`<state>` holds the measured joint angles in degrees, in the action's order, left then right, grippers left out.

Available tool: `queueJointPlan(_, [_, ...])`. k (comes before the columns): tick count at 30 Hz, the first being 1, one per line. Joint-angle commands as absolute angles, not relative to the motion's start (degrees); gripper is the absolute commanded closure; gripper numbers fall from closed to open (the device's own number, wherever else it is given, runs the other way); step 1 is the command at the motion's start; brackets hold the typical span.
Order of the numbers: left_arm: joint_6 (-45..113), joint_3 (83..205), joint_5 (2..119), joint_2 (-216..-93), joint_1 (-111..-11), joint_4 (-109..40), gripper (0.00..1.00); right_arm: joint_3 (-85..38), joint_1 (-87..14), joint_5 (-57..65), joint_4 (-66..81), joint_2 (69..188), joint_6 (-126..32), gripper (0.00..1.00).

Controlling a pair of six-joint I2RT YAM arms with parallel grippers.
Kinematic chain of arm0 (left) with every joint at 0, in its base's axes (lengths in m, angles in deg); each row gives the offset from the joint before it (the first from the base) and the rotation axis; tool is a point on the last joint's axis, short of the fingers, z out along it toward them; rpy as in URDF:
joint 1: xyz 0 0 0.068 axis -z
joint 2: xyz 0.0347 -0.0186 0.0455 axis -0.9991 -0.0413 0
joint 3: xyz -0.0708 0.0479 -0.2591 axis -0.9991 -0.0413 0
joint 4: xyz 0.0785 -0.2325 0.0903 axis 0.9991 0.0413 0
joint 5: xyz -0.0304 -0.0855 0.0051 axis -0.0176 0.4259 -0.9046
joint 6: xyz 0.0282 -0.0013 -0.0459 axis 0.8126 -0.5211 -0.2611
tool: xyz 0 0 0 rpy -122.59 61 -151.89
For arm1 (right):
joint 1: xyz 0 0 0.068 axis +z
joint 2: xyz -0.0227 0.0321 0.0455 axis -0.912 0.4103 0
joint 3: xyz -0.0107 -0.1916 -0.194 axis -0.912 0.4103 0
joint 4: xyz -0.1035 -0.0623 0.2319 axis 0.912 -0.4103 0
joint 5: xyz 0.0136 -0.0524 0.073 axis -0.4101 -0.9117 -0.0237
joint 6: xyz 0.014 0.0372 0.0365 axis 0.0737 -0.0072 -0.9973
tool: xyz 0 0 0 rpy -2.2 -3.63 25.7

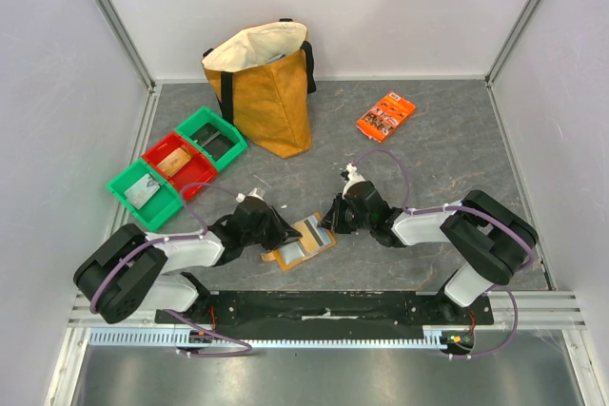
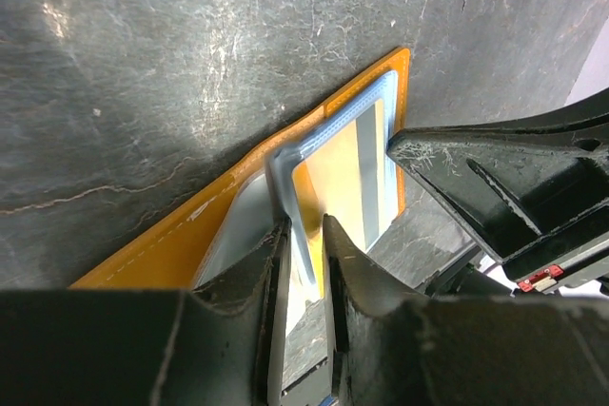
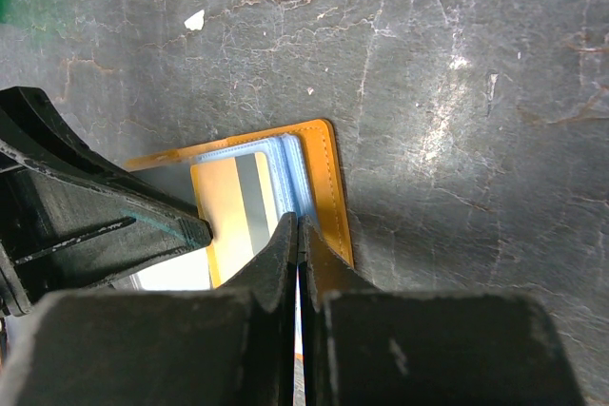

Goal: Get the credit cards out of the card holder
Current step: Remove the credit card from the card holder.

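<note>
My fingers: the left gripper [image 2: 306, 268] is barely parted, closing over the pale blue pocket edge of the card holder [image 2: 190, 225]. The right gripper [image 3: 298, 240] is pressed together, its tip down on the holder's right half.
Holder: it lies open, inside up, on the table [image 1: 428, 178] by the near edge, between my two grippers.
Card: one tan credit card [image 3: 224, 211] with a dark stripe sits in the right pocket. I can make out no others.
Axis: the holder's length runs near-left to far-right, and the card's stripe lies across it.
Risk: I may grip sleeve, not card, so a pull may lift or fold the holder. My right tip may slip, and my fingertips are close enough to knock.
Beyond: an orange packet [image 1: 385, 116] and a tote bag [image 1: 266, 92] lie far, with trays [image 1: 152, 153] at left.
</note>
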<state>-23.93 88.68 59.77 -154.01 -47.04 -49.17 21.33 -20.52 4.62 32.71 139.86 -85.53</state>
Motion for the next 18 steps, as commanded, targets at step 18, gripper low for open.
queueJointPlan(18, [-13.3, 98.1, 63.6, -157.9, -47.0, -48.0, 0.85, 22.9, -19.9, 6.0, 26.6, 142.8, -84.0, 1.0])
